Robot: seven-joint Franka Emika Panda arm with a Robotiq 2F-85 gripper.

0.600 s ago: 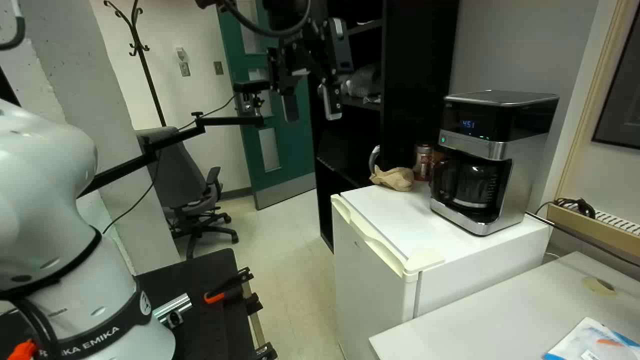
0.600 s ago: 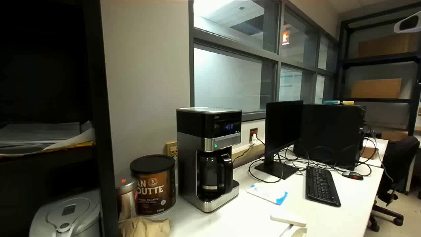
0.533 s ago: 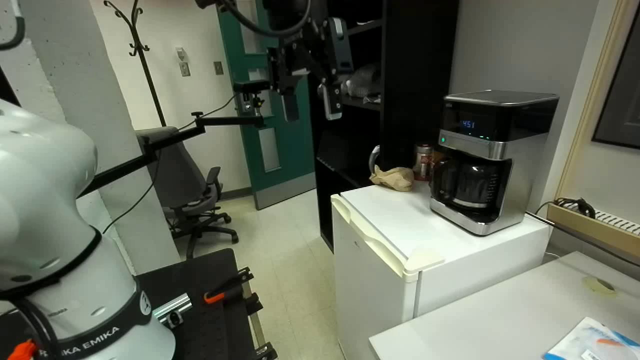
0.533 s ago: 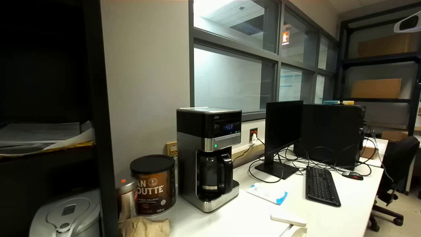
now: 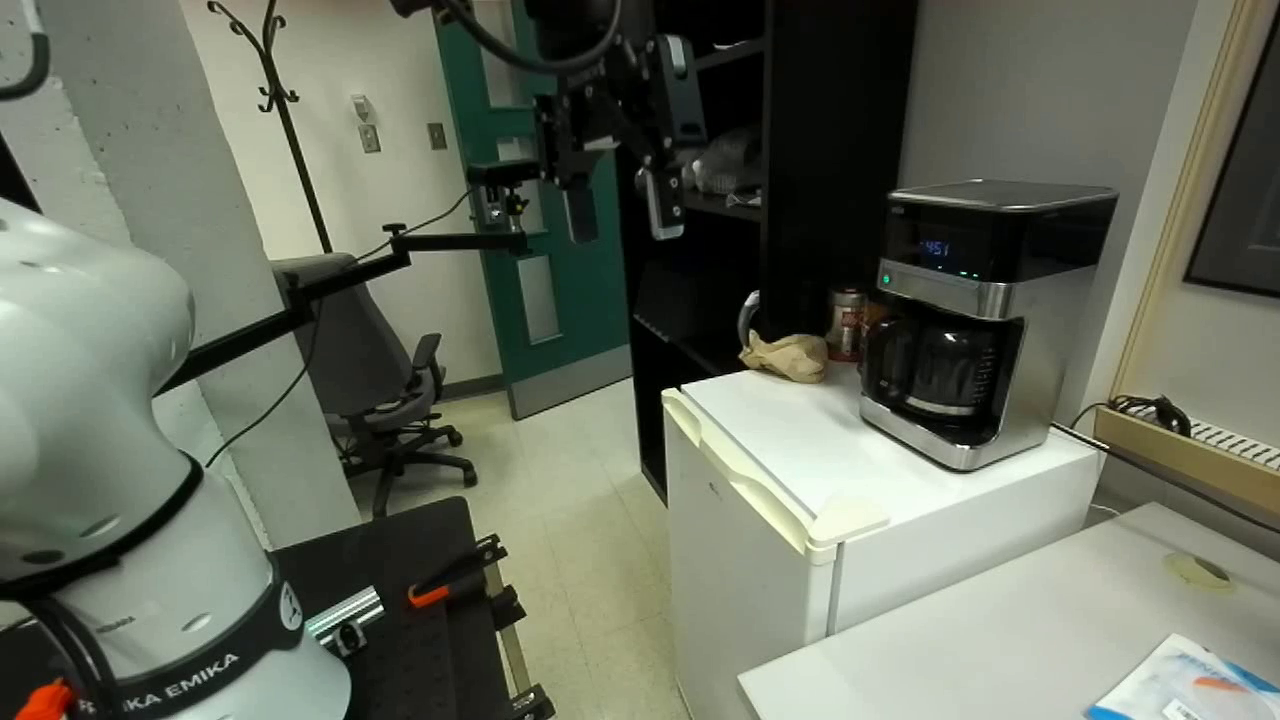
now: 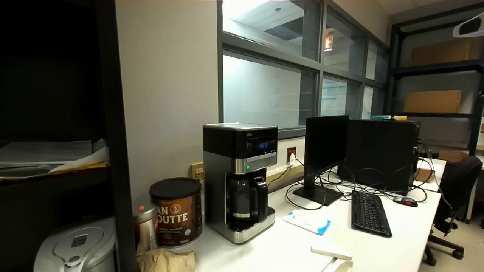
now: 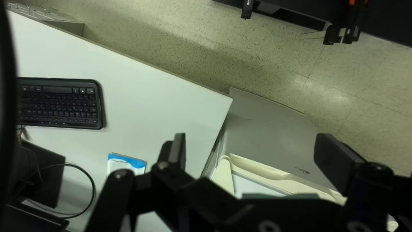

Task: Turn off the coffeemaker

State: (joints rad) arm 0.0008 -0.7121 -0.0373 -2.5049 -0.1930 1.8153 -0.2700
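Note:
The coffeemaker is a boxy black and silver machine with a dark glass carafe in its lower front. It stands upright on the white mini-fridge and also shows in an exterior view. Its display is lit, and a green light glows on the silver band's button. My gripper hangs pointing down, open and empty, well apart from the coffeemaker, on the side toward the robot base. In the wrist view the open fingers have the fridge's front edge and floor below them. The coffeemaker is out of that view.
The mini-fridge adjoins a white desk with a packet and a keyboard. A paper bag and a coffee can stand beside the coffeemaker. A black shelf and a camera arm are near the gripper.

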